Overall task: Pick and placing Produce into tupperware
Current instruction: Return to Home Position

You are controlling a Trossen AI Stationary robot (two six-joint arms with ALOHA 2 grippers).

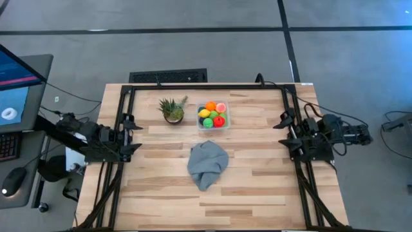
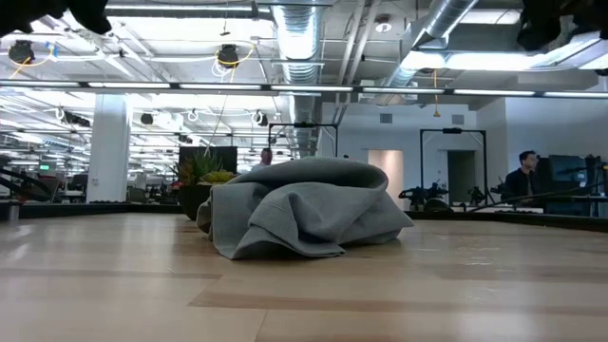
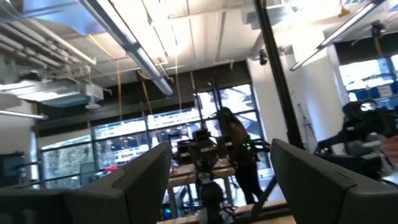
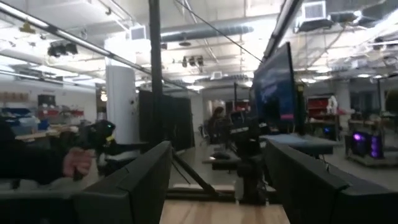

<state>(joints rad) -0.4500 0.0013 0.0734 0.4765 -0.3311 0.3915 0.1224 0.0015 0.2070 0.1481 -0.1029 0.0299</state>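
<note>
The clear square tupperware (image 1: 213,116) stands at the table's far middle, filled with produce (image 1: 212,115): orange, yellow, green and red pieces. In the low view it is hidden behind the grey cloth. My left gripper (image 1: 131,133) is drawn back at the table's left edge, open, with nothing between its fingers (image 3: 221,147). My right gripper (image 1: 286,132) is drawn back at the right edge, also open and empty (image 4: 217,144). Both point slightly upward into the room, far from the tupperware.
A spiky green potted plant (image 1: 172,109) stands just left of the tupperware. A crumpled grey cloth (image 1: 208,164) lies mid-table, nearer than the tupperware, and takes up the middle of the low view (image 2: 304,209). Black frame rails (image 1: 206,86) border the table. A person (image 3: 237,149) stands beyond the table.
</note>
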